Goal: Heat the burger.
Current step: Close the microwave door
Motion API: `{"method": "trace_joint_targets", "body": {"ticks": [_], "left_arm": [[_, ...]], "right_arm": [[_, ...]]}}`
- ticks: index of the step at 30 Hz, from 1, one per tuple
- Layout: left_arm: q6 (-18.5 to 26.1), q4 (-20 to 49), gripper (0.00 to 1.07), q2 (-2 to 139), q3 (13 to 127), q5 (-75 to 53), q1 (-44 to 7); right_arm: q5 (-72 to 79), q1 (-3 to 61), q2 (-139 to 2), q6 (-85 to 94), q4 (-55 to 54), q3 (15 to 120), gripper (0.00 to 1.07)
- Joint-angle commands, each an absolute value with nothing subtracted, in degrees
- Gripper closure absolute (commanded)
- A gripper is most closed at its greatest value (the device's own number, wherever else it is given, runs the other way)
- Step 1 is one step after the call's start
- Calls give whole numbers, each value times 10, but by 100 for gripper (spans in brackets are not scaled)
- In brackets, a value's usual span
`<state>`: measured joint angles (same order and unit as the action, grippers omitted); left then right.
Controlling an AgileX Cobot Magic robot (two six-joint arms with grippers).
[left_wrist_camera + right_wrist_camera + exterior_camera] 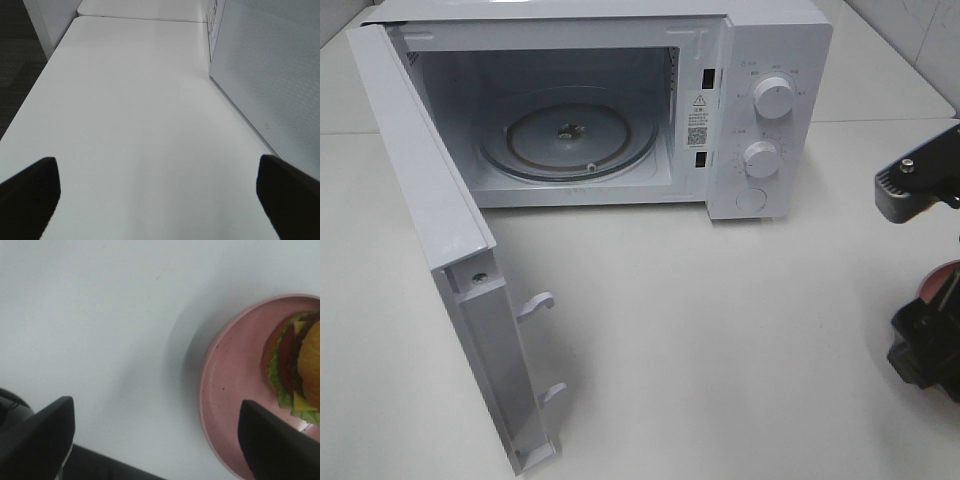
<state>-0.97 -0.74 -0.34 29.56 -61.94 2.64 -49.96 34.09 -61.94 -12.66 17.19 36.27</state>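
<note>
Looking at the right wrist view, my right gripper [155, 440] has its jaws spread with nothing between them, hovering at the rim of the pink plate [230, 390] — the burger [297, 365] sits on it, off to one side. Left gripper [157, 195] is wide and empty over bare table [140, 100]. Microwave [760, 120] door [430, 230] is open. My worry: grabbing the plate edge off-centre could tip it and slide the burger off — or clip the door.
</note>
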Motion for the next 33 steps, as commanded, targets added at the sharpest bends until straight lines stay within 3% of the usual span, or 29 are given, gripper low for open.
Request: {"method": "trace_joint_targets", "body": {"ticks": [1,7,22,33], "left_arm": [[-13,-9,6,-13,296,-612,26],[-13,-9,6,-13,296,-612,26],[-13,-9,6,-13,296,-612,26],[-13,-9,6,-13,296,-612,26]], "right_arm": [[-525,340,-588,-72,121,364,25],[-545,340,-513,-50,70,364,28],[-566,332,-340,-58,69,364,29],[-540,179,-200,-34,68,364,29]]}}
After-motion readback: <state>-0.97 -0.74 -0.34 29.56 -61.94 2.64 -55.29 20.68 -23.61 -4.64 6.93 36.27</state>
